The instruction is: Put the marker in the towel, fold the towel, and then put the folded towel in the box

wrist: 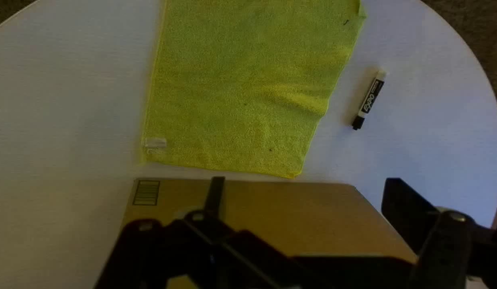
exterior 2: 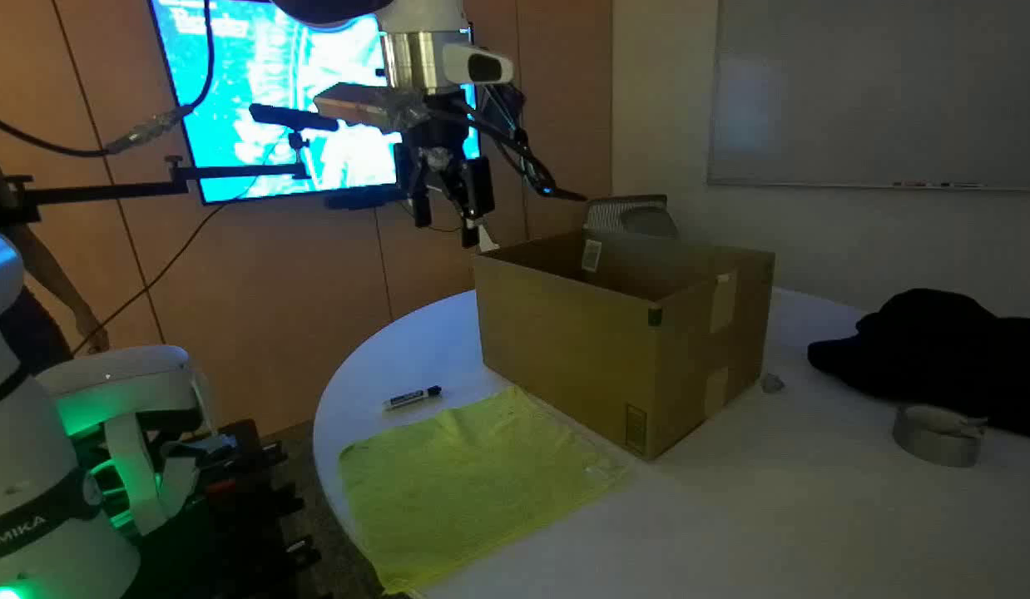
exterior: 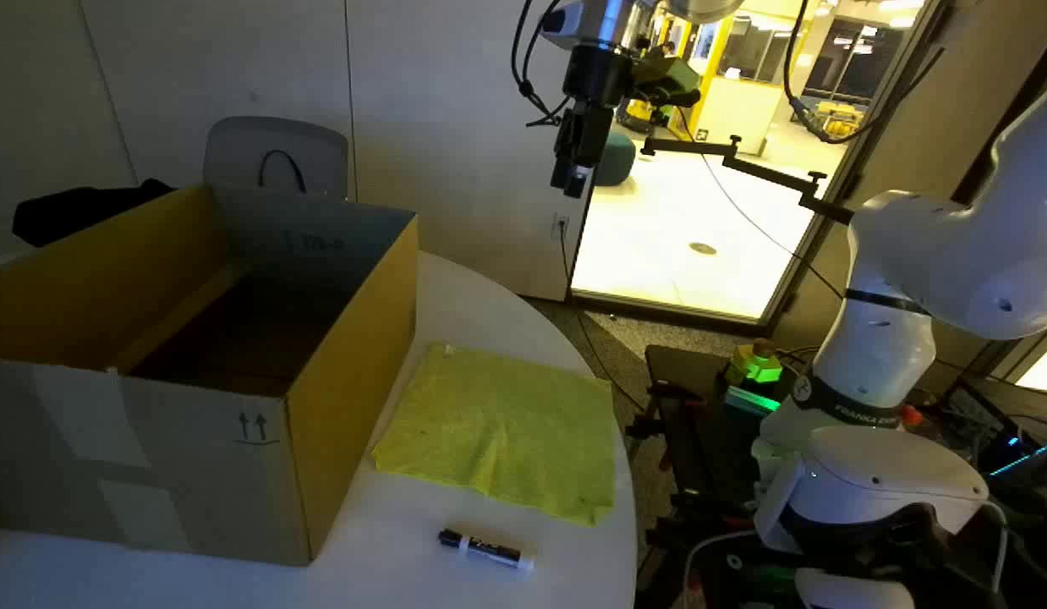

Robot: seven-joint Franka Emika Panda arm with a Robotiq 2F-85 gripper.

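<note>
The marker lies on the table beside the towel, white with a black cap and label; it also shows in an exterior view and the wrist view. The yellow-green towel is spread flat beside the box, its edges slightly wavy, and nothing lies on it; it shows in the other views too. The brown cardboard box stands open-topped on the table. My gripper is open and empty, high above the table. In the wrist view its fingers are wide apart over the box's side.
The round white table ends in a curved edge near the towel and marker. A grey tape roll and a black cloth heap lie beyond the box. A chair stands behind it. A black bracket arm juts out near my arm.
</note>
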